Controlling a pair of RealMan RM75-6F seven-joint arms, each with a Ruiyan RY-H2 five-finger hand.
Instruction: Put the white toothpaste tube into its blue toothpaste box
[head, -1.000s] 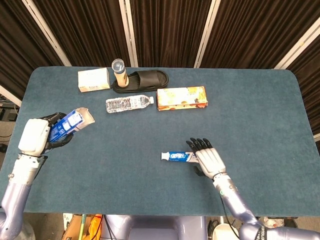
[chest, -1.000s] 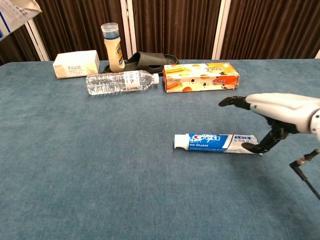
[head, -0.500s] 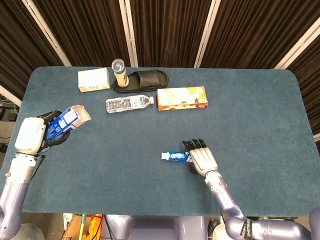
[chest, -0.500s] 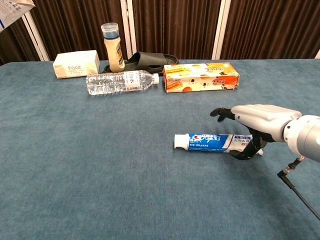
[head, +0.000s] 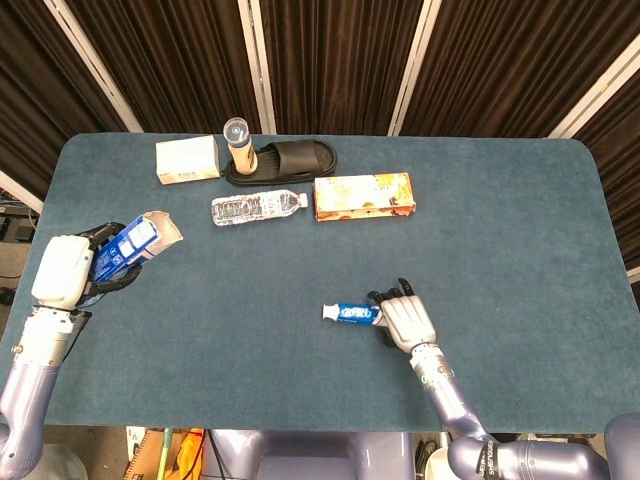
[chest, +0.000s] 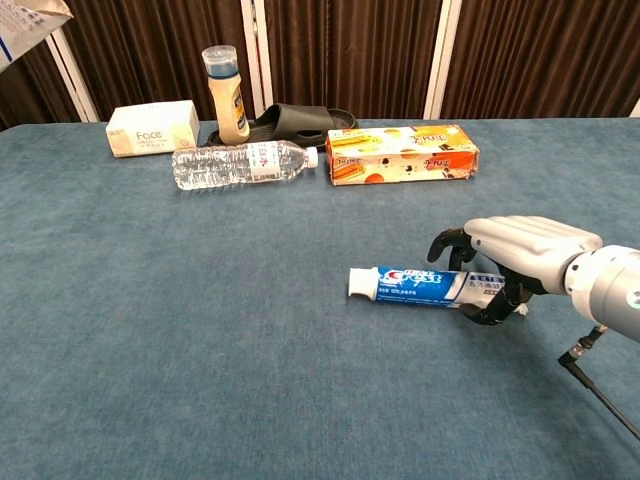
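Tube judged light, soft, slippery: grasp at tail end. Right hand curls over its tail, grip unconfirmed; left hand holds box.

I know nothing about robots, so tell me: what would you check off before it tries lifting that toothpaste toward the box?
1. Right hand placed over the crimped end of the toothpaste tube: ok.
2. Fingers closed firmly on the tube: cannot tell; they curl down around it, but the tube lies flat on the table.
3. Left hand holds the blue toothpaste box: ok.
4. Box end open, flap up, facing toward the table's middle: ok.
5. Tube's cap end free and pointing toward the box side: ok.
6. Path between tube and box free of the water bottle and the other items at the back: ok, they lie farther back.
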